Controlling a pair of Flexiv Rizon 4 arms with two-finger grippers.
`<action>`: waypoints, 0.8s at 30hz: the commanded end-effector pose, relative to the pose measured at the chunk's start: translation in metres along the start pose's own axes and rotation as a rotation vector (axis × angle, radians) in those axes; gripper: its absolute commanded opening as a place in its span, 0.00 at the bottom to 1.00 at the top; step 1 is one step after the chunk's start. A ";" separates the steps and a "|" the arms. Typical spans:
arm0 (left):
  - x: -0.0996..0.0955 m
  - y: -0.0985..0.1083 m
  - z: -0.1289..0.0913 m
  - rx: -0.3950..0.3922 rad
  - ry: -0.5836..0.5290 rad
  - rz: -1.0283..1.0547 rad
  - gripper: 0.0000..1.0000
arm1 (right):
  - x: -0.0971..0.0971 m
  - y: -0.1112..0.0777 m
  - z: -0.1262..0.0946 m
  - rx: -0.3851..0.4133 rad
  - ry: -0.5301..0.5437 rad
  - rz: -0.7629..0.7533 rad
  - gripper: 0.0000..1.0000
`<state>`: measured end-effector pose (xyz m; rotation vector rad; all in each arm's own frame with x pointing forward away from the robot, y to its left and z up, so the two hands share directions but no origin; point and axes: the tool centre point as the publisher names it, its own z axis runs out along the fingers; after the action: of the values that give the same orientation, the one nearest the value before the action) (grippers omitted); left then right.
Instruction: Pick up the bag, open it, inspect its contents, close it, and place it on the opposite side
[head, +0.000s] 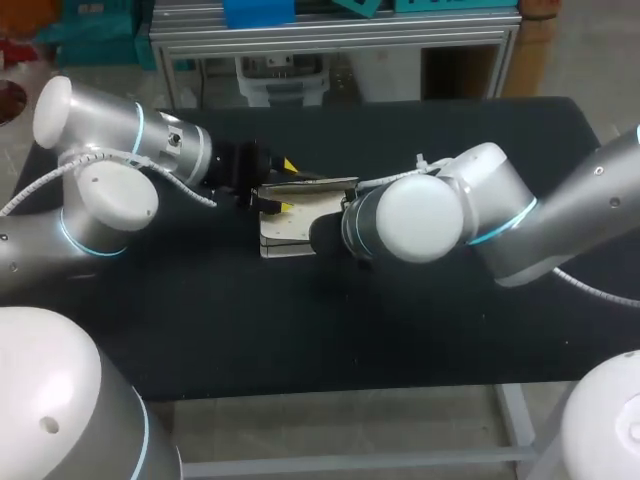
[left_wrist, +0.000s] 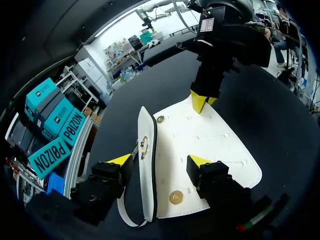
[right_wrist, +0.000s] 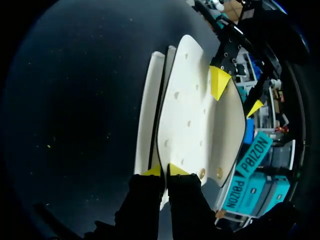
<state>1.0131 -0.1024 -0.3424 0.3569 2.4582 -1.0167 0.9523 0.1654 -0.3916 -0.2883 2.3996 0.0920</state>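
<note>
Bag (left_wrist: 210, 137), one, end effectors (left_wrist: 160, 160) (right_wrist: 164, 171), two

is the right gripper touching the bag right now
Touching. The right wrist view shows the right gripper with both yellow tips pinching the edge of the bag at its open flap.

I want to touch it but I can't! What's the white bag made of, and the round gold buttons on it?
The bag looks like smooth leather or fake leather. It has a soft sheen, and its flap keeps its shape without wrinkling. I cannot tell which of the two it is. The gold buttons look like polished metal snaps, because they glint in the light.
</note>
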 end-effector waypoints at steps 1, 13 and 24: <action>-0.011 0.003 0.020 -0.022 0.016 -0.013 0.62 | 0.004 0.000 0.003 -0.002 -0.005 0.000 0.00; -0.027 0.010 0.037 -0.068 0.033 -0.041 0.40 | 0.004 0.000 0.003 -0.002 -0.005 0.000 0.00; -0.026 0.014 0.033 -0.059 0.050 -0.065 0.00 | 0.004 0.000 0.003 -0.002 -0.005 0.000 0.00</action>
<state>1.0526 -0.1203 -0.3579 0.2837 2.5514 -0.9653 0.9521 0.1657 -0.3918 -0.2883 2.3996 0.0917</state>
